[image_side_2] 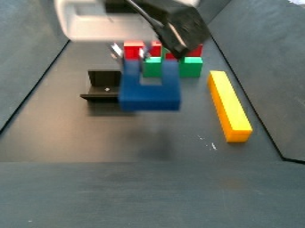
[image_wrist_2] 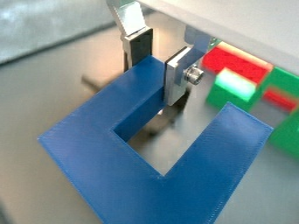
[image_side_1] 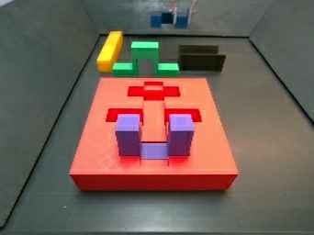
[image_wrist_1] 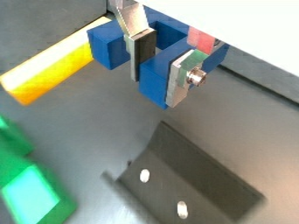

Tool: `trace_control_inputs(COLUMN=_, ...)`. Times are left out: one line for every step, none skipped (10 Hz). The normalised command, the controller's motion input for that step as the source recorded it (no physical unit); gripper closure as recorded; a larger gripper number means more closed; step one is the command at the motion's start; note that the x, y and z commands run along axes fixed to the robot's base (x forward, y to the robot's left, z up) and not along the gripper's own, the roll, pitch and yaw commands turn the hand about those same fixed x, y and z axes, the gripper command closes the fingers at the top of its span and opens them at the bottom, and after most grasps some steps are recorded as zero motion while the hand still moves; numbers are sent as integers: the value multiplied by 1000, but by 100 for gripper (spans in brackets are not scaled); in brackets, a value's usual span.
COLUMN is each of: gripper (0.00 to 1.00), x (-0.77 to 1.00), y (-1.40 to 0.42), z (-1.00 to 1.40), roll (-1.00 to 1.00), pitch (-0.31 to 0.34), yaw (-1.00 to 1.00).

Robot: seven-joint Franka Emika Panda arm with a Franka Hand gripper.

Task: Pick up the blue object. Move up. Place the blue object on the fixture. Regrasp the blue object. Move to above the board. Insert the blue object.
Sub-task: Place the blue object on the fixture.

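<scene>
Gripper [image_wrist_2: 159, 66] pinching one prong of the blue object [image_side_2: 149, 87], aloft; the fixture [image_side_2: 103, 87] at its nine o'clock; best lowered level, squarely onto the notch.

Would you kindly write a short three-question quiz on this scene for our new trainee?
1. True or false: the two-finger gripper holds the dark blue U-shaped plastic block clear of the floor.
2. Multiple choice: which piece already sits in the large flat red board? A) the long yellow bar B) the lilac-purple U-shaped block C) the green block
3. Fill in: in a side view, the black L-shaped fixture stands on the ____.

Key: 1 true: a finger clamps one prong in a wrist view. 2 B. 3 floor.
</scene>
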Motion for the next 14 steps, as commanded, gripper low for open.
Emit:
trace_control_inputs(gripper=100, x=726, y=-263, z=103, roll=-683, pitch=0, yaw=-214)
trace_control_inputs(gripper=100, x=709, y=-223, z=91, roll=-726, pitch=0, yaw=-231)
trace_control_inputs(gripper=100, x=757, y=-203, z=140, roll=-771, pitch=0, yaw=-211)
trace_control_inputs(gripper=100, x=783, y=-203, z=220, roll=-806, pitch=20, yaw=-197)
trace_control_inputs(gripper=100, x=806, y=-240, z=306, roll=-820, pitch=89, yaw=-171)
trace_control_inputs(gripper=100, x=814, y=-240, z=229, roll=-769, pitch=60, yaw=-174)
trace_control_inputs(gripper=100, x=811, y=-189, z=0, roll=-726, pitch=0, yaw=-171)
trace_control_inputs(gripper=100, x=840, y=-231, z=0, roll=-654, pitch=0, yaw=-131)
trace_control_inputs(gripper=100, x=851, y=-266, z=0, roll=-603, pitch=3, yaw=-126)
trace_control_inputs(gripper=100, x=889, y=-291, z=0, roll=-566, pitch=34, yaw=-123)
trace_control_inputs(gripper=100, x=943, y=-306, z=0, roll=-534, pitch=91, yaw=-106)
trace_control_inputs(gripper=100, x=971, y=-314, z=0, roll=-440, pitch=100, yaw=-69)
trace_control_inputs(gripper=100, x=986, y=-269, z=-63, roll=-369, pitch=80, yaw=-37)
trace_control_inputs(gripper=100, x=926, y=-180, z=-211, roll=-266, pitch=11, yaw=-26)
